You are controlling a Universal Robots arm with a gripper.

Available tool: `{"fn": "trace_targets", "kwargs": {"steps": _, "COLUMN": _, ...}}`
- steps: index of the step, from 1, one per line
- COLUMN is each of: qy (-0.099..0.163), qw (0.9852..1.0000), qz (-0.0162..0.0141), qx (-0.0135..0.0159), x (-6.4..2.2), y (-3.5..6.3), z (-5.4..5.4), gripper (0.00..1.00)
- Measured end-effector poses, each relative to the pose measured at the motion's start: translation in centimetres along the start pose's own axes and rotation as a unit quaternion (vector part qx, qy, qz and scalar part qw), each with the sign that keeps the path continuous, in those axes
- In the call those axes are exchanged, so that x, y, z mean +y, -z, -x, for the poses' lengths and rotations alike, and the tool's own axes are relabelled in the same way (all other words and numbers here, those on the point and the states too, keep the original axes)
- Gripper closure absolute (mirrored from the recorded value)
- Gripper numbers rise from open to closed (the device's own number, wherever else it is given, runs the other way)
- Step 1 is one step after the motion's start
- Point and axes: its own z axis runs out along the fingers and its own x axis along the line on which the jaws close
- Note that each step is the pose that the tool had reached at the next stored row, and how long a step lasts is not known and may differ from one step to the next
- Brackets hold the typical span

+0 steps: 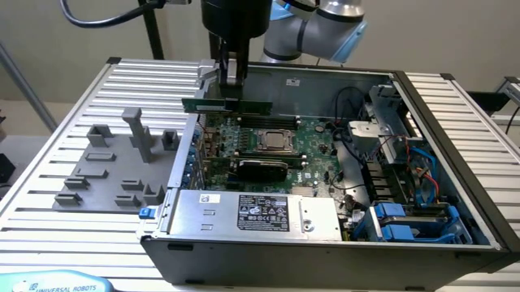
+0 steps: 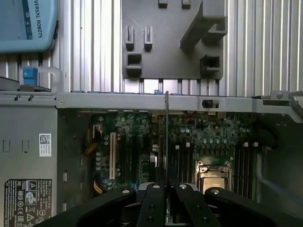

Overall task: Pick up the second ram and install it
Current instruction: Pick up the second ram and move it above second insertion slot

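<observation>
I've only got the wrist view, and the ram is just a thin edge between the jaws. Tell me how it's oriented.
Observer: In the exterior view the second ram shows its long green face, level, held by the jaws near its middle.
Operator: Now place it on the board.
Observer: It is at the motherboard's far side, beyond the processor, seen from the exterior view.

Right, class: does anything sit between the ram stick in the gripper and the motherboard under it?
Nothing visible does. The second ram, clamped in the gripper, hangs edge-down above the motherboard inside the open case, near the processor; only open air shows beneath it.
</observation>
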Motion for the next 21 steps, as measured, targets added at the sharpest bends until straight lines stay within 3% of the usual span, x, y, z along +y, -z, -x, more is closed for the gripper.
{"fn": "trace_targets", "kwargs": {"steps": 9, "qy": 0.000, "qw": 1.0000, "qz": -0.0036, "qx": -0.0020, "x": -3.83, "y": -0.18, "z": 0.2, "gripper": 0.87}}
{"fn": "trace_targets", "kwargs": {"steps": 15, "qy": 0.000, "qw": 1.0000, "qz": -0.0036, "qx": -0.0020, "x": -6.45, "y": -1.14, "z": 1.1, "gripper": 0.87}}
{"fn": "trace_targets", "kwargs": {"steps": 21, "qy": 0.000, "qw": 1.0000, "qz": -0.0036, "qx": -0.0020, "x": -7.64, "y": -2.31, "z": 2.9, "gripper": 0.87}}
